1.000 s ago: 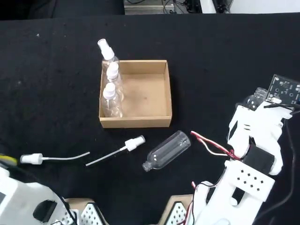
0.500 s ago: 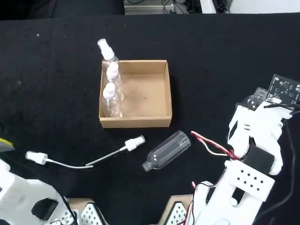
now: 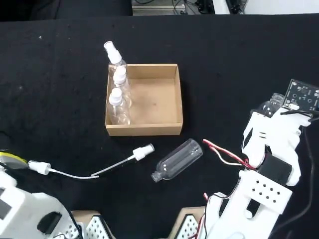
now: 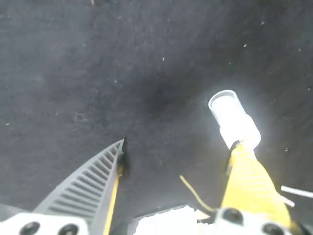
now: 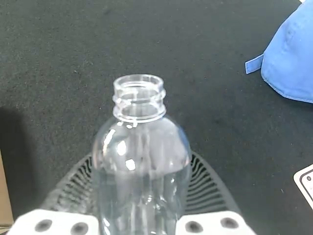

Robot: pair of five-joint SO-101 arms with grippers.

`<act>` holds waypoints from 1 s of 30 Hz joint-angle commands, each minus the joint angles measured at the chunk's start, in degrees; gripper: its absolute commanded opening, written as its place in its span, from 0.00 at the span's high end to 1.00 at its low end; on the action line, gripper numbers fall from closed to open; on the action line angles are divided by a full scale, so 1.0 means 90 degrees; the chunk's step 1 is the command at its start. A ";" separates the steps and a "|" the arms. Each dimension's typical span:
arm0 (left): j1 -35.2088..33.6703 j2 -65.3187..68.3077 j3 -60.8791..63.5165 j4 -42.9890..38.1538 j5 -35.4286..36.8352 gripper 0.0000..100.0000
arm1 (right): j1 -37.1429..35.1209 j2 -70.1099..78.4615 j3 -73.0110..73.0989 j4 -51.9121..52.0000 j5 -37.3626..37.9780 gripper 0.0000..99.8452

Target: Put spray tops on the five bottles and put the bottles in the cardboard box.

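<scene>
Left hand [image 4: 178, 144] returned beside spray top [image 4: 234, 120], jaws apart

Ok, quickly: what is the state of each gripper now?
Left gripper: open, holding nothing; a spray top lies beside one fingertip.
Right gripper: closed on an uncapped bottle.

The black table [image 3: 239, 59] carries the cardboard box [image 3: 144, 130]. Just in front of the box, a capless bottle [image 3: 177, 159] lies on its side beside a spray top [image 3: 143, 151] with its tube. A second spray top [image 3: 39, 168] lies well off to the box's front-left.
</scene>
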 commanded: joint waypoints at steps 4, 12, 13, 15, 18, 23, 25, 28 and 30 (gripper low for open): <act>0.0650 -0.1416 0.1519 -0.1055 0.0889 0.69 | -0.0107 -0.0200 -0.0044 0.0010 0.0010 0.99; 0.1685 -0.1563 0.2584 -0.1827 0.2090 0.69 | -0.0107 -0.0200 -0.0044 0.0010 0.0010 0.99; 0.1705 -0.1563 0.2642 -0.1944 0.2188 0.69 | -0.0107 -0.0200 -0.0044 0.0010 0.0010 0.99; 0.1695 -0.1563 0.2730 -0.2159 0.2315 0.69 | -0.0107 -0.0200 -0.0044 0.0010 0.0010 0.99; 0.1724 -0.1563 0.2906 -0.2315 0.2325 0.69 | -0.0107 -0.0200 -0.0044 0.0010 0.0010 0.99; 0.1744 -0.1563 0.3043 -0.2295 0.2305 0.74 | -0.0107 -0.0200 -0.0044 0.0010 0.0010 0.99; 0.1744 -0.1563 0.3043 -0.2286 0.2295 0.83 | -0.0107 -0.0200 -0.0044 0.0010 0.0010 0.99; 0.1744 -0.1563 0.3043 -0.2305 0.2286 0.93 | -0.0107 -0.0200 -0.0044 0.0010 0.0010 0.99; 0.1734 -0.1563 0.3004 -0.2315 0.2276 0.92 | -0.0107 -0.0200 -0.0044 0.0010 0.0010 0.99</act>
